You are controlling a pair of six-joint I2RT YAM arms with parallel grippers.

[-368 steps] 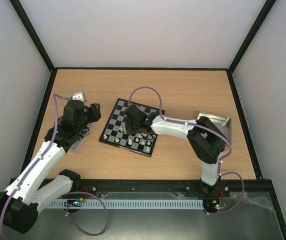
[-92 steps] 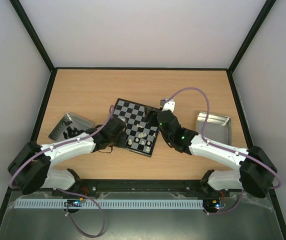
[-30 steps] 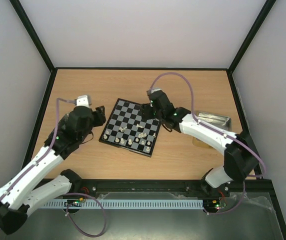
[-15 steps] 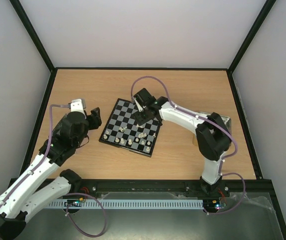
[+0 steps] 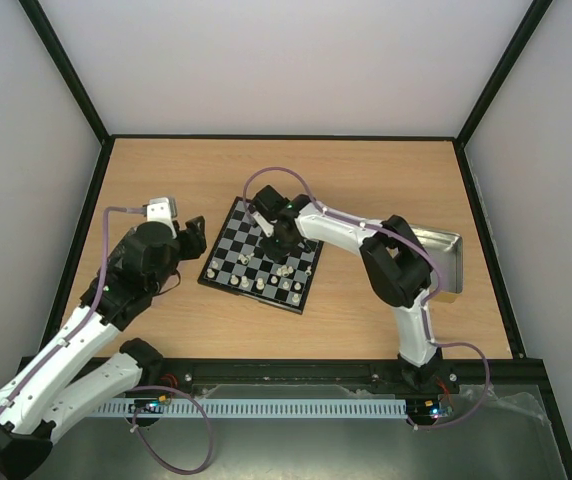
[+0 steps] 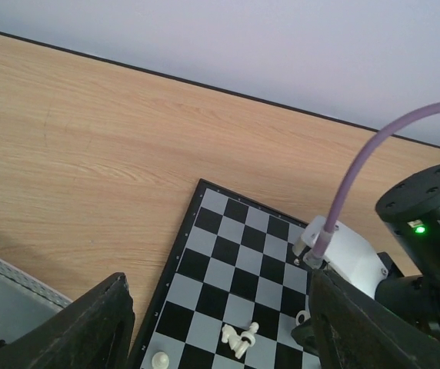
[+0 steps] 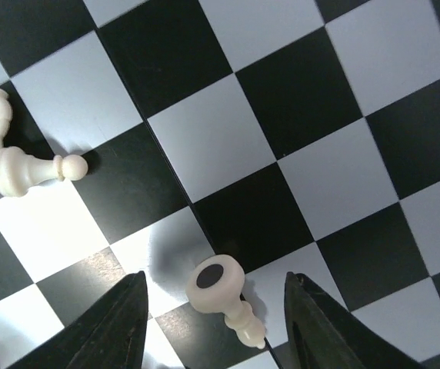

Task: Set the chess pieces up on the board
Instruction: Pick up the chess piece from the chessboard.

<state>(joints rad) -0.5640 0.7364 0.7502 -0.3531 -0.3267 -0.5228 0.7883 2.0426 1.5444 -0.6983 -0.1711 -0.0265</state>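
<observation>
The board (image 5: 234, 243) lies tilted at mid-table, with several cream chess pieces (image 5: 295, 291) along its near edge. My right gripper (image 5: 280, 243) hangs low over the board, open. In the right wrist view its fingers (image 7: 112, 323) straddle a fallen cream pawn (image 7: 218, 287), with gaps on both sides. A second toppled pawn (image 7: 28, 171) lies at the left. My left gripper (image 5: 194, 233) hovers open just left of the board. Its wrist view shows the board (image 6: 235, 254) and two fallen pieces (image 6: 239, 338) between its open fingers (image 6: 89, 323).
A silver tray (image 5: 444, 250) sits at the right, partly behind the right arm. A corner of another tray (image 6: 5, 307) shows under the left gripper. The right arm's wrist (image 6: 428, 223) crowds the board's right side. Black-framed walls enclose the table.
The right arm has swung left across the board and come down over the fallen pawn, its jaws open. The left arm has shifted only slightly.
</observation>
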